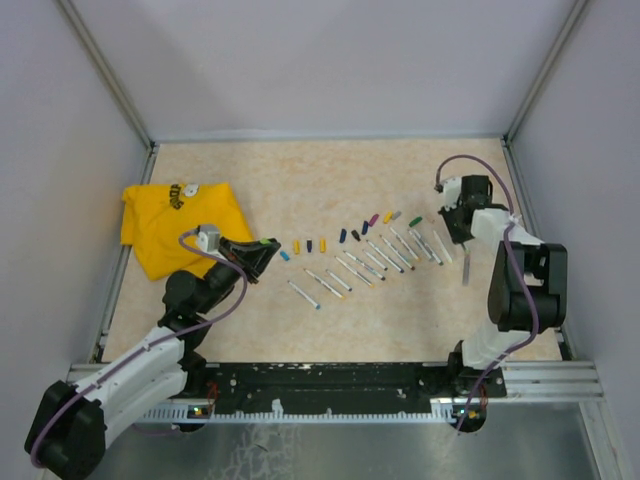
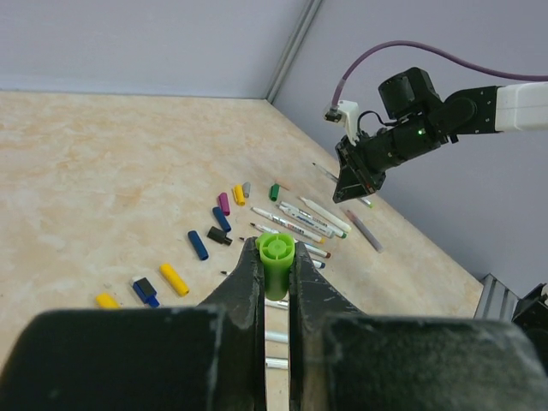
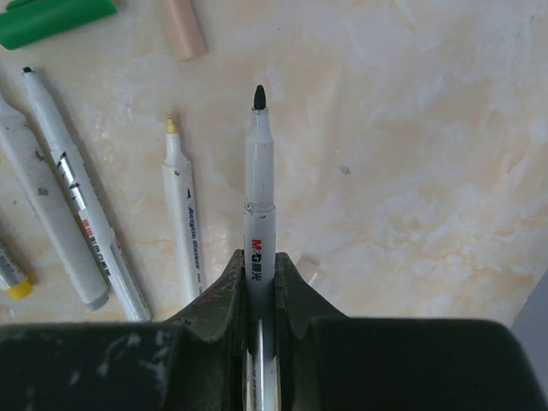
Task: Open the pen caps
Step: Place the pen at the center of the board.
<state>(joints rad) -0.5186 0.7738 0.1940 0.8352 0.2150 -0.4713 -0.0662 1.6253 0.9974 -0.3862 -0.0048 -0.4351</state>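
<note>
Pen caps [image 1: 340, 236] lay in a slanted row across the middle of the table [image 1: 330, 170] in the top view, running from the eight o'clock end up to the two o'clock end. The uncapped pen barrels [image 1: 370, 262] were ranged just beside them on the six o'clock side. A yellow cloth [image 1: 170, 235] lay at nine o'clock. The left gripper [image 1: 262, 252] stood at the eight o'clock end of the row, with a green cap [image 1: 265, 241] showing at its tip. The right gripper [image 1: 462, 228] stood at three o'clock, and a black-tipped pen [image 1: 466, 265] projected from it toward six o'clock.

Left wrist view: the left gripper [image 2: 276, 257] was clamped on the green cap [image 2: 276, 248], a finger pressed to either side, and held it clear of the table. Loose caps in yellow, blue, black, magenta and grey lay between nine and twelve o'clock of it. A loose green cap [image 2: 274, 192] lay at twelve.

Right wrist view: the right gripper [image 3: 259, 270] was closed on the barrel of the black-tipped pen [image 3: 259, 171], whose bare tip pointed to twelve o'clock. A yellow-tipped pen [image 3: 184, 223] lay just beside it at nine o'clock. The loose green cap [image 3: 56, 21] lay at eleven o'clock, with a peach cap [image 3: 186, 30] near it.
</note>
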